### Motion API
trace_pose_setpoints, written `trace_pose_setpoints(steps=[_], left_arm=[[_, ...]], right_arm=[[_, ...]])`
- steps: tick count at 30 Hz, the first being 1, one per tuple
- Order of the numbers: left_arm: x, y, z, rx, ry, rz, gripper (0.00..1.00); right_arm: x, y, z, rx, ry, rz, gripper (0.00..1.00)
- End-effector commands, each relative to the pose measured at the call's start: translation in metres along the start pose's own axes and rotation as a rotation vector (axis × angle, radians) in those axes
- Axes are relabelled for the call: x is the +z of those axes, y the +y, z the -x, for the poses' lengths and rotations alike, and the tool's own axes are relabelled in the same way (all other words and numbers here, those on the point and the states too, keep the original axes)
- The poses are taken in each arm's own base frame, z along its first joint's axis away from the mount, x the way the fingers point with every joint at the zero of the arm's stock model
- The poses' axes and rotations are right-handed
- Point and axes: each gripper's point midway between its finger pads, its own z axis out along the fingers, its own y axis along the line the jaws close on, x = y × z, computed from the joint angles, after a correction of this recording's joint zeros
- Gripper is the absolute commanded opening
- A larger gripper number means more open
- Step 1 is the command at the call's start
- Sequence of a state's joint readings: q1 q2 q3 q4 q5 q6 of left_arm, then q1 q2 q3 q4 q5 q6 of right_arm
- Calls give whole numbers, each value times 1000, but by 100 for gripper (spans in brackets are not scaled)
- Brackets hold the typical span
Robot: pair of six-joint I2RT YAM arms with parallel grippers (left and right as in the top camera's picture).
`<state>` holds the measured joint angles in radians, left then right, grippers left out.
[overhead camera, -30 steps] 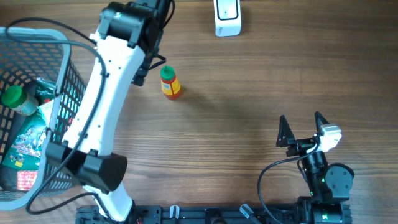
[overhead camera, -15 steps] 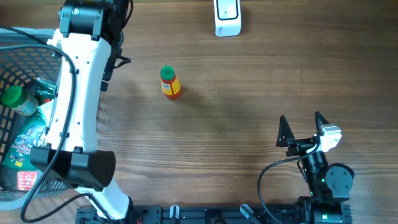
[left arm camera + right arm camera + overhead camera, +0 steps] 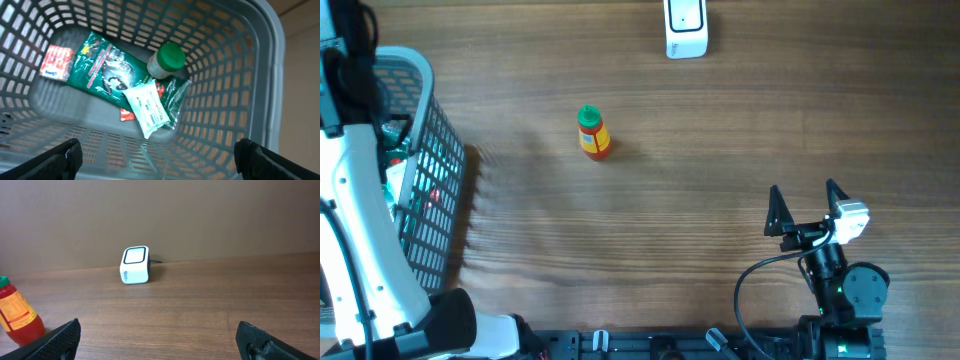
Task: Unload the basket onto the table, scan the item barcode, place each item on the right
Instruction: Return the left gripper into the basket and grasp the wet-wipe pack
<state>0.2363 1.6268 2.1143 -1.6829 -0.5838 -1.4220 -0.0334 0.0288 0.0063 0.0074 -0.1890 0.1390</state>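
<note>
Presumably the left gripper (image 3: 157, 152), jaws wide and empty, is hovering over the basket (image 3: 272, 75) for an item; aiming squarely at the topmost white sachet (image 3: 147, 107) is looking wisest. The right gripper (image 3: 807, 205) is sitting spread, holding nothing, well apart from the scanner (image 3: 685, 28).

Mock shop checkout: barcode scanner (image 3: 685, 30), grey shopping basket (image 3: 274, 75) on wooden table (image 3: 720, 150).

Left arm swings over to the basket
The left arm (image 3: 350, 200) has pulled away from the bottle (image 3: 592, 133) to the worktop's far-left edge, and its tool (image 3: 159, 161) now hangs above the basket (image 3: 424, 75).
</note>
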Motion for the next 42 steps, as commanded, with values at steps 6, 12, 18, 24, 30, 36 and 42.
trace_pose_setpoints(steps=[6, 12, 18, 24, 30, 36, 42], left_arm=[[33, 36, 33, -199, 104, 127, 100], [86, 79, 6, -189, 173, 345, 100], [99, 101, -20, -151, 250, 447, 100], [113, 77, -40, -170, 304, 354, 100], [142, 75, -39, -214, 284, 342, 100], [154, 90, -12, -205, 275, 357, 100], [156, 93, -11, -199, 264, 368, 100]], right_arm=[[0, -1, 3, 16, -12, -8, 100], [0, -1, 2, 17, -11, -8, 100], [0, -1, 2, 17, -11, -8, 100], [0, -1, 2, 17, -11, -7, 100], [0, -1, 3, 17, -12, -8, 100], [0, -1, 2, 17, -11, -8, 100], [0, -1, 2, 17, -11, -7, 100]])
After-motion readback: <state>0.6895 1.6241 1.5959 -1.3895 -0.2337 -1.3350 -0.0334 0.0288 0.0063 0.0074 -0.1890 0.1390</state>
